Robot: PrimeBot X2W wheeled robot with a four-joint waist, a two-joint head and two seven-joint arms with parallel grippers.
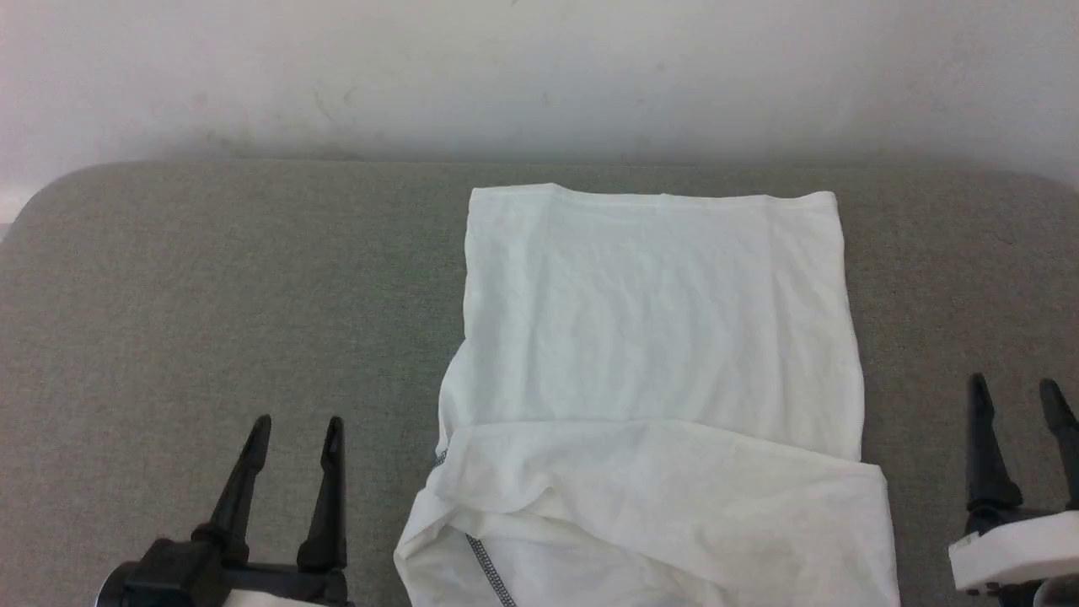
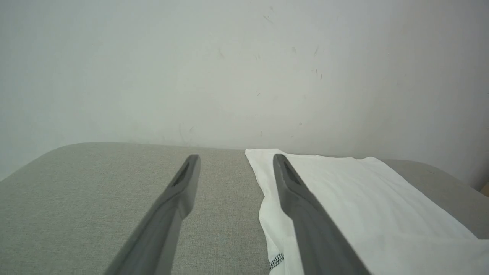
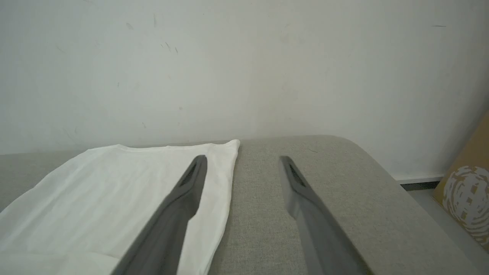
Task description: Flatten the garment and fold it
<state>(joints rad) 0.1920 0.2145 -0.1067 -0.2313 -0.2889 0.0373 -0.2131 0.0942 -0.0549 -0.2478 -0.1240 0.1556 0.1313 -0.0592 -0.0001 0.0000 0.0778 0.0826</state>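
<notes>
Mid-fold with the garment (image 1: 657,337) doubled on the tabletop (image 1: 211,295), left fingers (image 1: 238,485) and right fingers (image 1: 985,447) spread empty; next, probably pinching its near corners

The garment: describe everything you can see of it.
The garment is plain white, thin, lightly creased fabric lying on the grey fabric surface. Its far part lies flat as a rectangle; nearer, a fold edge crosses it, and at the near left a loose bulging edge shows dark grey dashed stitching. Its near end runs past the head view's edge. The open left tool and right tool flank it, touching nothing.
</notes>
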